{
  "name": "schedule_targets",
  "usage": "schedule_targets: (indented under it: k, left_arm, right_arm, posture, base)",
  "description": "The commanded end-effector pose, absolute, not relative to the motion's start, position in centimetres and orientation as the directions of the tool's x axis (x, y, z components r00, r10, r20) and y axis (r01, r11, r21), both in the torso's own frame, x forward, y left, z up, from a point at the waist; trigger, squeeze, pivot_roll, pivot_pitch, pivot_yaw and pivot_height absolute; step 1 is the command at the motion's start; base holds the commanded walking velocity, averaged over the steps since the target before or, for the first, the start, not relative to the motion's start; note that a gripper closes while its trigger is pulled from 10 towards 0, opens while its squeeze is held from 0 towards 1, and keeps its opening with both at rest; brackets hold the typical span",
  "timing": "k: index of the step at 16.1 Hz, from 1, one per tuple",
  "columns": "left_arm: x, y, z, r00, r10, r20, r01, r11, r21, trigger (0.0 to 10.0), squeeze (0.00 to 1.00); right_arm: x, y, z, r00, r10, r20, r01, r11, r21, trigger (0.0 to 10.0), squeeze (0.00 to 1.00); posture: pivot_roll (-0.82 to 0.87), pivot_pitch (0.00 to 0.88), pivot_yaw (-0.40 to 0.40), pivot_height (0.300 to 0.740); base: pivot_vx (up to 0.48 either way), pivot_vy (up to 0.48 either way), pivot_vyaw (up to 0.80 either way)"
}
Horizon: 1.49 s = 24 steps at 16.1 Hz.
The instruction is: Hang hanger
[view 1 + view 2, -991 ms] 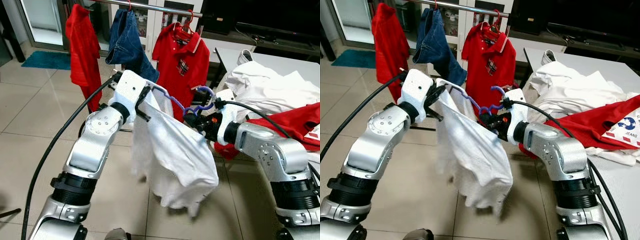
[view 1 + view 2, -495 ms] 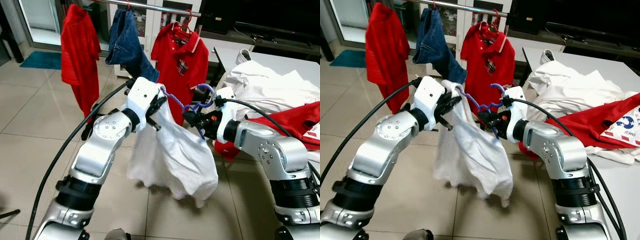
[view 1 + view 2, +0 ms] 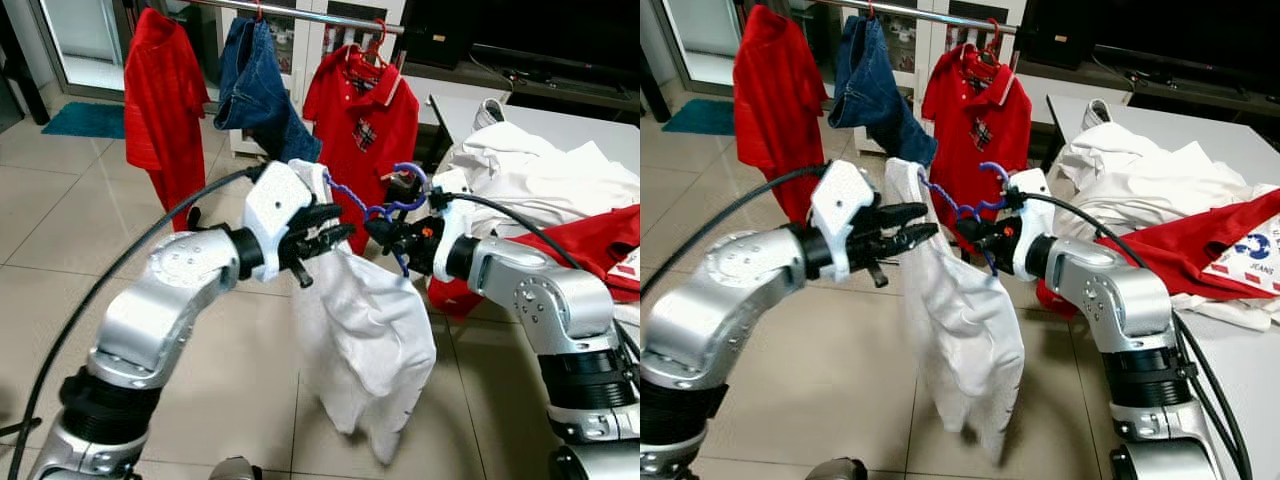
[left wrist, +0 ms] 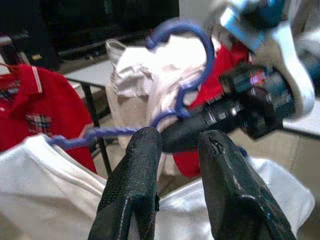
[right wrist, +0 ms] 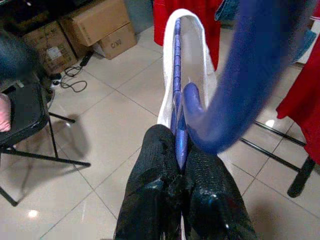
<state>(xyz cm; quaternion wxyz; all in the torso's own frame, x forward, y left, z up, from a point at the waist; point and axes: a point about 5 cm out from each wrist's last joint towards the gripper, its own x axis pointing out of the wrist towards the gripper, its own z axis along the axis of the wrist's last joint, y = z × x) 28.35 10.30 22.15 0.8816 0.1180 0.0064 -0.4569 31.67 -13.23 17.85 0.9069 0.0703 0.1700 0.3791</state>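
A purple hanger [image 3: 345, 200] carries a white shirt [image 3: 370, 340] that hangs straight down over the floor. My right gripper [image 3: 385, 232] is shut on the hanger's neck just below the hook [image 4: 207, 45]; in the right wrist view its fingers [image 5: 150, 165] clamp the purple bar [image 5: 176, 100]. My left gripper [image 3: 322, 235] is open, its fingers [image 4: 135, 190] apart with nothing between them, held in front of the shirt's shoulder and pointing toward the right gripper. The metal clothes rail [image 3: 330, 15] runs across the back, above and beyond the hanger.
On the rail hang a red shirt [image 3: 160, 95], blue jeans [image 3: 255, 85] and a red polo [image 3: 365, 110] on a red hanger. A table [image 3: 455, 108] at the right holds a pile of white and red clothes [image 3: 540, 170]. Tiled floor lies below.
My left gripper has let go of the shirt's shoulder and drawn back in front of it. The shirt has dropped from spread out to hanging straight. The right gripper has held its place.
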Motion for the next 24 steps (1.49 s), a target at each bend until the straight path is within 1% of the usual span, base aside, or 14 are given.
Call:
schedule_targets:
  k: [1,2,4,6,8,11,12,13,14,16,19,22,23,24]
  left_arm:
    - [28.9,10.9,24.5,0.588,-0.807,-0.049,0.797,0.568,0.205,10.0,0.09]
    - [29.4,12.2,26.7,0.584,-0.812,-0.001,0.797,0.573,0.192,10.0,1.00]
    - [29.4,15.6,29.1,0.526,-0.847,-0.080,0.823,0.482,0.301,10.0,1.00]
    - [29.1,16.7,29.2,0.493,-0.858,-0.142,0.843,0.432,0.321,10.0,1.00]
    - [28.6,19.3,28.5,0.372,-0.864,-0.338,0.920,0.296,0.257,10.0,1.00]
    - [28.9,20.5,27.9,0.293,-0.873,-0.390,0.954,0.240,0.178,10.0,1.00]
    - [28.9,20.4,27.5,0.241,-0.891,-0.385,0.969,0.199,0.146,10.0,0.36]
    - [29.0,20.2,27.3,0.214,-0.896,-0.389,0.975,0.169,0.148,10.0,0.00]
    - [29.0,19.5,26.8,0.123,-0.915,-0.384,0.990,0.086,0.112,10.0,0.00]
    - [29.4,18.5,26.1,0.062,-0.922,-0.382,0.996,0.034,0.079,10.0,0.00]
    - [31.6,17.5,23.8,0.082,-0.859,-0.506,0.993,0.029,0.110,10.0,0.00]
    - [32.8,16.7,22.9,0.085,-0.841,-0.534,0.993,0.024,0.119,10.0,0.00]
    - [32.8,16.4,22.8,0.061,-0.848,-0.526,0.995,0.010,0.099,3.2,0.00]
    - [32.8,16.1,22.8,0.050,-0.852,-0.522,0.995,-0.001,0.096,0.5,0.00]
  right_arm:
    - [31.9,-13.3,19.0,0.646,0.729,-0.227,-0.704,0.684,0.194,10.0,0.00]
    - [31.7,-13.3,19.3,0.606,0.763,-0.227,-0.751,0.642,0.154,10.0,0.00]
    - [31.2,-13.5,19.8,0.520,0.821,-0.236,-0.831,0.550,0.084,10.0,0.00]
    - [30.9,-13.6,19.9,0.478,0.843,-0.245,-0.861,0.505,0.058,10.0,0.00]
    - [29.6,-13.7,20.3,0.308,0.907,-0.288,-0.947,0.321,-0.002,10.0,0.00]
    - [29.4,-13.7,20.6,0.253,0.910,-0.329,-0.967,0.244,-0.069,10.0,0.00]
    - [29.2,-13.4,20.8,0.238,0.910,-0.339,-0.971,0.218,-0.097,10.0,0.00]
    - [29.2,-13.1,20.9,0.232,0.910,-0.343,-0.972,0.205,-0.113,10.0,0.00]
    - [29.1,-12.6,21.0,0.220,0.909,-0.354,-0.973,0.179,-0.146,10.0,0.00]
    - [28.9,-12.0,21.2,0.210,0.907,-0.366,-0.973,0.157,-0.169,10.0,0.00]
    - [28.5,-11.4,21.2,0.192,0.881,-0.432,-0.971,0.108,-0.212,10.0,0.00]
    - [28.1,-11.0,21.3,0.171,0.869,-0.464,-0.971,0.070,-0.228,10.0,0.00]
    - [28.0,-10.9,21.3,0.169,0.868,-0.467,-0.971,0.066,-0.229,10.0,0.00]
    - [27.9,-10.9,21.4,0.168,0.867,-0.469,-0.971,0.064,-0.230,10.0,0.00]
  posture:
    - [0.11,0.000,-0.111,0.740]
    - [0.11,0.000,-0.112,0.740]
    - [0.12,0.000,-0.108,0.740]
    - [0.13,0.000,-0.107,0.740]
    - [0.14,0.000,-0.106,0.740]
    - [0.15,0.000,-0.110,0.740]
    - [0.15,0.000,-0.111,0.740]
    - [0.15,0.000,-0.112,0.740]
    - [0.15,0.000,-0.111,0.740]
    - [0.14,0.000,-0.108,0.740]
    - [0.13,0.000,-0.100,0.740]
    - [0.12,0.000,-0.093,0.740]
    - [0.12,0.000,-0.093,0.740]
    - [0.12,0.000,-0.093,0.740]
  base:
    - [0.000,0.000,0.00]
    - [0.000,0.000,0.00]
    - [0.000,0.000,0.00]
    - [0.000,0.000,0.00]
    - [0.000,0.000,0.00]
    - [0.000,0.000,0.00]
    - [0.000,0.000,0.00]
    - [0.000,0.000,0.00]
    - [0.000,0.000,0.00]
    - [0.000,0.000,0.00]
    - [0.000,0.000,0.00]
    - [0.000,0.000,0.00]
    - [0.000,0.000,0.00]
    - [0.000,0.000,0.00]
